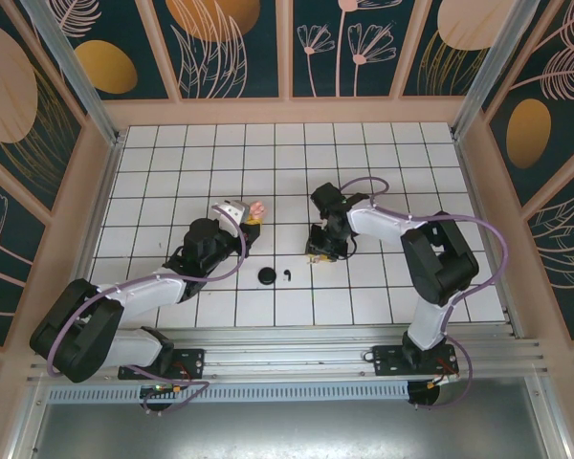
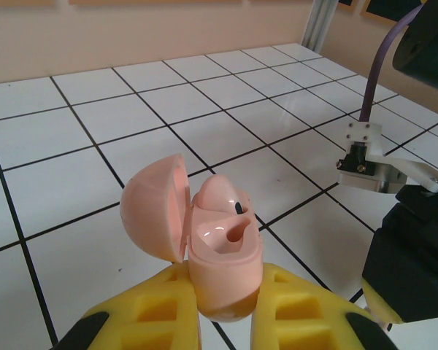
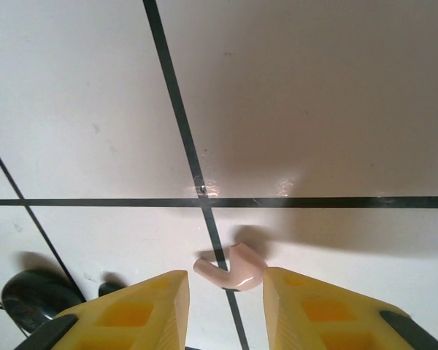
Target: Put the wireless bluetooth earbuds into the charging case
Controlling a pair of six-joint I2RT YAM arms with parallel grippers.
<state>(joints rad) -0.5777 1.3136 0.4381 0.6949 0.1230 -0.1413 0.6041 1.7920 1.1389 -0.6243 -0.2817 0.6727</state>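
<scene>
Right gripper (image 3: pixel 224 286), jaws parted and empty, straddling pale pink earbud (image 3: pixel 232 273), long axis apparently 9-to-3 o'clock across the finger gap.

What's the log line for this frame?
left gripper: shut on pink case, lid open | right gripper: open, straddling pink earbud on table | phase: pre-grasp
</scene>
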